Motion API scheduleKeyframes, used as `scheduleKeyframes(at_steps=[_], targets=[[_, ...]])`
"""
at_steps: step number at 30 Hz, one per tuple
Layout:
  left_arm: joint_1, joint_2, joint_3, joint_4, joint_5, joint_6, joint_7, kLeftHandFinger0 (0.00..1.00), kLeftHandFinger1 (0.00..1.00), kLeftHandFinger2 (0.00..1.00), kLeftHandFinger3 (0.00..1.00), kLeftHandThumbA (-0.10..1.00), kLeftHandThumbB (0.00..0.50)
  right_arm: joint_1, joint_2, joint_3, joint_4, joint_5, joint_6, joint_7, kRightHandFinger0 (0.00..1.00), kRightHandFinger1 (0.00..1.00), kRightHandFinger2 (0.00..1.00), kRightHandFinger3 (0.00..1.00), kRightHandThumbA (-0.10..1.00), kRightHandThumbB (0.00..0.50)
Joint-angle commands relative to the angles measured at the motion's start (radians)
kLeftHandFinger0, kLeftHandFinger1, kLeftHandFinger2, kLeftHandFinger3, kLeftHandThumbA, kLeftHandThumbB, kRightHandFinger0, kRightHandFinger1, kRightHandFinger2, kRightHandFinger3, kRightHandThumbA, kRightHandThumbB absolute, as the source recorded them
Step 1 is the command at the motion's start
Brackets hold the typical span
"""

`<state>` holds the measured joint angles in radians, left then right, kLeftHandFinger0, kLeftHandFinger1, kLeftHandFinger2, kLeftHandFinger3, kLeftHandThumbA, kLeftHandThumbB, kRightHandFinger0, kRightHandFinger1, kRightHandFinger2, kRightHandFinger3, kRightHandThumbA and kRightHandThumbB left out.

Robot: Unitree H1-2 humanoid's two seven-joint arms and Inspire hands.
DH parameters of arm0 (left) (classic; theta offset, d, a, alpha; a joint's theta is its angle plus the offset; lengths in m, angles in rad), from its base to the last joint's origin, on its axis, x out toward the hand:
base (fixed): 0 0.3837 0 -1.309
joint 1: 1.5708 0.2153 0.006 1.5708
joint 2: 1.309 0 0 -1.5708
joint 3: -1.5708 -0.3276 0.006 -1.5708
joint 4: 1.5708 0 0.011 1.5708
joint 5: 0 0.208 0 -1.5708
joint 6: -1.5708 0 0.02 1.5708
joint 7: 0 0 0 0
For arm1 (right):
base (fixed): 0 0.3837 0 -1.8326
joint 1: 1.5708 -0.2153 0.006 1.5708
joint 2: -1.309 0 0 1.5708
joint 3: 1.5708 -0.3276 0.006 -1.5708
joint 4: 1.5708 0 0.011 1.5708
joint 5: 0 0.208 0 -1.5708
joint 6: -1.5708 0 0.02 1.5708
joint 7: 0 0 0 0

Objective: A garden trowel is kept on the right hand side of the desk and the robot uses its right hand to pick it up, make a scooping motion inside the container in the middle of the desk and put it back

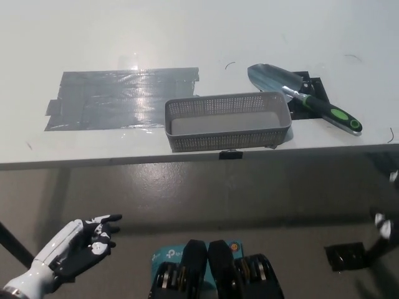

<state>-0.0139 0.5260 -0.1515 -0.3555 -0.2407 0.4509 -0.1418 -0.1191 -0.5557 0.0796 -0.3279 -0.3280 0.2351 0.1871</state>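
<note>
A white surface [124, 37] fills the top part of the view. The garden trowel [299, 93] lies flat on the right side of the surface. Its shiny metal scoop points to the far left. Its black and green handle points to the near right and ends close to the front edge. The trowel rests on some black marks [312, 83].

A grey container [227, 140] with little holes in its walls sits in the middle of the surface, right at the front edge. The trowel is just beside its right end. I cannot tell if the two touch. A big patch of grey tape [121, 98] is stuck flat on the left side of the surface, next to the container.

The left robot hand [84, 240] hangs low at the bottom left, below the front edge. Its fingers are spread and it holds nothing. The right robot hand [381, 227] only peeks in at the right edge of the view, low down and well apart from the trowel. I cannot tell if it is spread or pressed together.
</note>
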Motion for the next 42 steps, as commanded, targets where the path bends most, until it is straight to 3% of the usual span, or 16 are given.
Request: scheduleKeyframes(at_steps=[1, 2, 3, 4, 13, 21, 29, 37, 39, 42], targets=[[-0.005, 0.04, -0.006, -0.04, -0.045, 0.019, 0.04, 0.78, 0.86, 0.89, 1.0, 0.58, 0.0, -0.145, -0.029, -0.009, -0.068, -0.168, 0.07, -0.006, 1.0, 1.0, 1.0, 1.0, 0.79, 0.494], [-0.005, 0.04, -0.007, -0.04, -0.048, 0.019, 0.04, 0.78, 0.86, 0.89, 1.0, 0.58, 0.0, -0.191, -0.03, 0.002, -0.071, -0.209, 0.096, 0.005, 1.0, 1.0, 1.0, 1.0, 0.9, 0.5], [-0.003, 0.042, -0.009, -0.042, -0.05, 0.019, 0.042, 0.78, 0.86, 0.89, 1.0, 0.57, 0.0, -0.191, -0.029, 0.002, -0.074, -0.215, 0.102, 0.008, 1.0, 1.0, 1.0, 1.0, 0.91, 0.5], [-0.005, 0.043, -0.011, -0.038, -0.044, 0.019, 0.038, 0.78, 0.85, 0.89, 1.0, 0.57, 0.0, -0.279, -0.024, 0.018, -0.045, -0.262, 0.112, 0.005, 1.0, 1.0, 1.0, 1.0, 1.0, 0.5], [-0.012, 0.062, -0.031, -0.036, -0.067, 0.019, 0.049, 0.78, 0.86, 0.91, 1.0, 0.59, 0.0, -0.543, -0.01, 0.084, 0.181, -0.346, 0.155, 0.017, 1.0, 1.0, 1.0, 1.0, 1.0, 0.5], [-0.005, 0.073, -0.046, -0.033, -0.081, 0.019, 0.065, 0.78, 0.86, 0.91, 1.0, 0.62, 0.0, -0.733, 0.067, 0.178, 0.614, -0.352, 0.053, -0.055, 1.0, 1.0, 1.0, 1.0, 1.0, 0.5], [-0.004, 0.083, -0.059, -0.035, -0.093, 0.019, 0.072, 0.78, 0.86, 0.91, 1.0, 0.63, 0.0, -0.791, 0.137, 0.221, 0.793, -0.334, 0.043, -0.048, 1.0, 1.0, 1.0, 1.0, 1.0, 0.5], [-0.014, 0.103, -0.08, -0.049, -0.117, 0.019, 0.098, 0.77, 0.86, 0.9, 1.0, 0.64, 0.0, -0.809, 0.193, 0.245, 0.879, -0.32, 0.045, -0.027, 1.0, 1.0, 1.0, 1.0, 0.9, 0.468], [-0.012, 0.107, -0.086, -0.051, -0.118, 0.019, 0.108, 0.78, 0.87, 0.9, 1.0, 0.67, 0.0, -0.813, 0.194, 0.25, 0.899, -0.321, 0.035, -0.03, 1.0, 1.0, 1.0, 1.0, 0.9, 0.471], [-0.01, 0.107, -0.09, -0.051, -0.119, 0.019, 0.1, 0.8, 0.87, 0.91, 1.0, 0.79, 0.0, -0.813, 0.187, 0.247, 0.973, -0.317, 0.014, -0.056, 1.0, 1.0, 1.0, 1.0, 0.78, 0.431]])
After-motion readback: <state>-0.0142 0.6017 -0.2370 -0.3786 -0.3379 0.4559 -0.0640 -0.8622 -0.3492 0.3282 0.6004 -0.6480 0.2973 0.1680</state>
